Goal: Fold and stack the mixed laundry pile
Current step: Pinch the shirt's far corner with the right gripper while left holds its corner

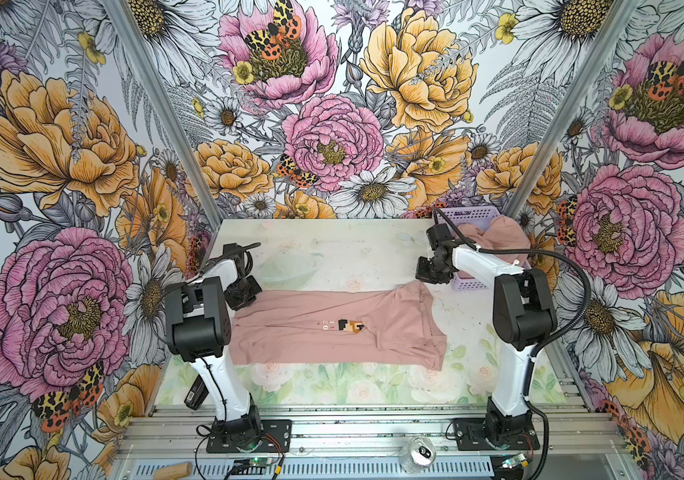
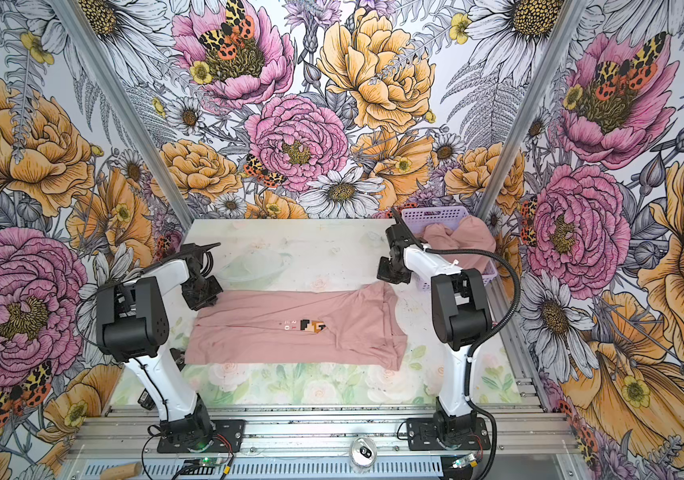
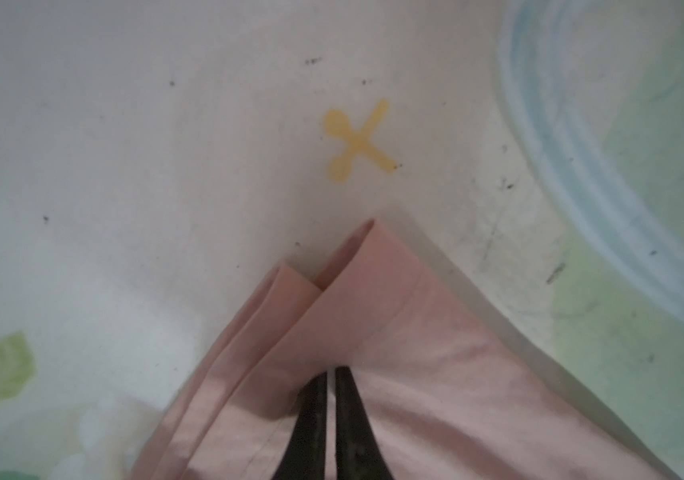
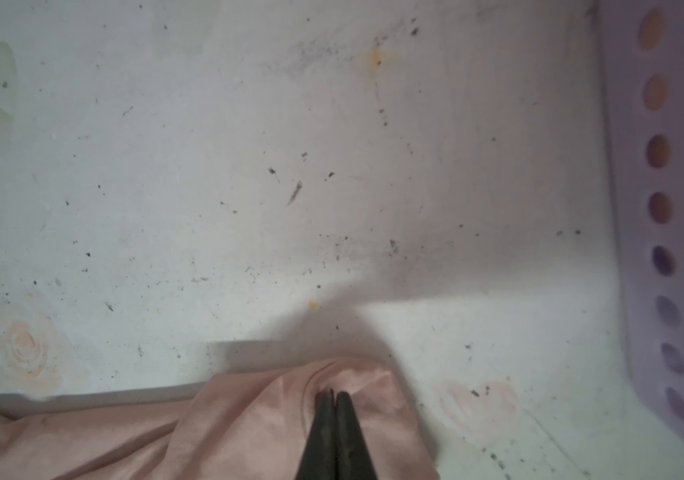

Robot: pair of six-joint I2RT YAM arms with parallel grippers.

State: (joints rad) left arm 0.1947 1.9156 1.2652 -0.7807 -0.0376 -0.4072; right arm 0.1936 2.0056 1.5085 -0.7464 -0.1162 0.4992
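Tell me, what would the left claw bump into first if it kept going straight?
The left claw points down, shut on the pink T-shirt, so probably the table right underneath.

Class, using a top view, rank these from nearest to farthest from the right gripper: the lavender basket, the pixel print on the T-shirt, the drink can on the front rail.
Measured from the right gripper, at the T-shirt's far right corner:
1. Lavender basket, just beside it, at the back right.
2. Pixel print, toward the shirt's middle.
3. Drink can, down on the front rail.
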